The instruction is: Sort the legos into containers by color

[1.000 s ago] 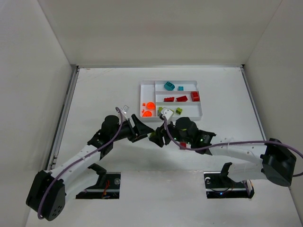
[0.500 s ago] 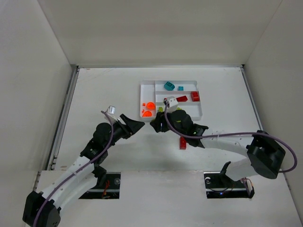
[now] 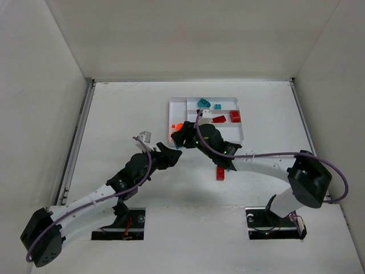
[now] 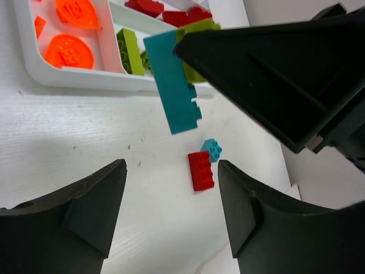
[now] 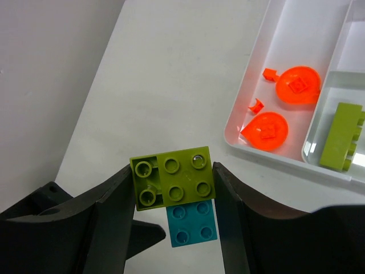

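My right gripper (image 5: 172, 171) is shut on a lime green brick (image 5: 173, 178) with a teal brick (image 5: 192, 222) stuck under it. It holds this pair in the air just in front of the white tray's (image 3: 171, 103) left front corner. In the left wrist view the teal brick (image 4: 173, 83) hangs below the right gripper's fingers (image 4: 274, 68). My left gripper (image 4: 171, 168) is open and empty, just left of it (image 3: 171, 155). A red brick (image 4: 201, 170) and a small teal brick (image 4: 211, 149) lie on the table ahead of the left jaws.
The tray holds orange round pieces (image 5: 296, 84) in its side section, a green brick (image 5: 342, 136) in the near slot, red bricks (image 3: 219, 119) in the middle slot and teal ones (image 3: 203, 103) in the far slot. White walls enclose the table.
The right gripper has carried the green-and-teal pair up and left toward the tray, uncovering the red brick on the table. The left arm pulled back, then swung in toward it again.
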